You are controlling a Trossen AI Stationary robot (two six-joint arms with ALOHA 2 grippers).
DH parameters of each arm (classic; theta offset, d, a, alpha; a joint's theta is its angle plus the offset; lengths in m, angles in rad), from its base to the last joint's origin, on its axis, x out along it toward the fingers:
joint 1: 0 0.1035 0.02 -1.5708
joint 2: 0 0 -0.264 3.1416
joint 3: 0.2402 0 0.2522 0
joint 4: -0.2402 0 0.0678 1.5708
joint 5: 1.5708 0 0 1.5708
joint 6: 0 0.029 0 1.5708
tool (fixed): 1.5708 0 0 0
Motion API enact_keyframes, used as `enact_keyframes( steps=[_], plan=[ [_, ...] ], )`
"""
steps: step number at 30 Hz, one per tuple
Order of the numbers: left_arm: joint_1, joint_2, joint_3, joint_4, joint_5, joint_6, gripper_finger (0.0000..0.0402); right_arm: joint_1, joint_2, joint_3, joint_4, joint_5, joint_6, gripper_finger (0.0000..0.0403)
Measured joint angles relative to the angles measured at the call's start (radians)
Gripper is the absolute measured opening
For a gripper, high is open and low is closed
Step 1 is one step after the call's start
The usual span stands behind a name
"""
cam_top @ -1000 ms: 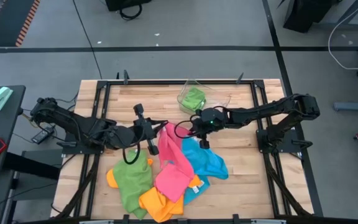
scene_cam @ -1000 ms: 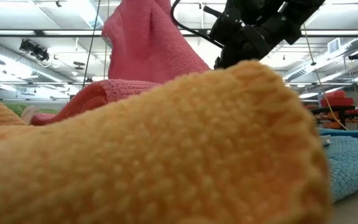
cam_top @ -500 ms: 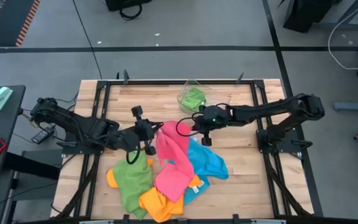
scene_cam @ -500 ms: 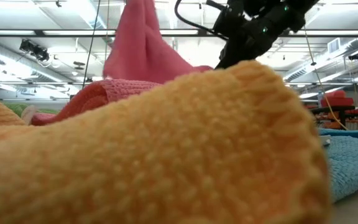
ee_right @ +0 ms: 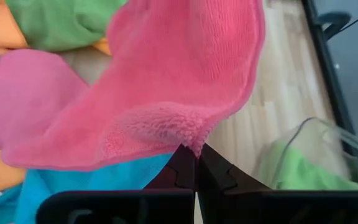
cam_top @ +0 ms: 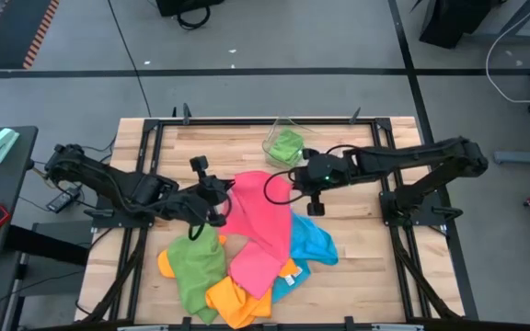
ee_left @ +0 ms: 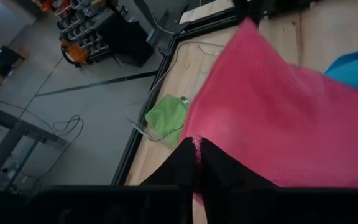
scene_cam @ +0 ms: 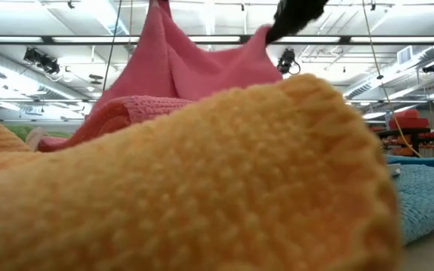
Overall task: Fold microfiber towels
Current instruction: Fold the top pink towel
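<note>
We now see the pink towel (cam_top: 258, 216) stretched between the left gripper (cam_top: 221, 195) and right gripper (cam_top: 294, 191), each clenched on a corner where a second ago it hung bunched; probably ready for folding.

Left gripper (ee_left: 197, 163) pinches the pink towel (ee_left: 272, 112), stretched over the worktop (ee_left: 319, 37); a green towel (ee_left: 166, 112) lies beyond.

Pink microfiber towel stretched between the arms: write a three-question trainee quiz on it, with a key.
1. True or false: both the left claw and right claw are shut on the pink microfiber towel.
2. Which towel lies in the clear plastic tray? A) orange B) green C) blue
3. Fill in: a sky-blue microfiber towel lies on the right claw's side, partly under the ___ towel.

Key: 1 true; 2 B, the folded green microfiber towel; 3 pink.
</note>
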Motion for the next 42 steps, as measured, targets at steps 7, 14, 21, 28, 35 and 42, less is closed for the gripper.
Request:
enact_keyframes(
  steps=[7,14,21,28,35,42],
  plan=[
    [-0.008,-0.062,0.000,0.023,-0.007,0.017,0.0016,0.038,-0.016,0.162,-0.172,0.021,0.001,0.0004],
    [-0.042,-0.109,0.000,0.032,-0.006,0.017,0.0022,0.062,-0.024,0.252,-0.274,0.021,0.054,0.0004],
    [-0.093,-0.109,0.000,0.095,0.084,-0.007,0.0024,0.121,-0.023,0.276,-0.307,-0.066,0.115,0.0004],
    [-0.124,-0.089,0.000,0.215,0.268,-0.042,0.0015,0.215,-0.029,0.276,-0.299,-0.158,0.161,0.0004],
    [-0.149,-0.089,0.000,0.415,0.450,-0.030,0.0029,0.303,-0.035,0.291,-0.250,-0.326,0.206,0.0004],
    [-0.151,-0.089,0.000,0.452,0.519,-0.052,0.0013,0.348,-0.040,0.380,-0.237,-0.344,0.210,0.0010]
  ],
)
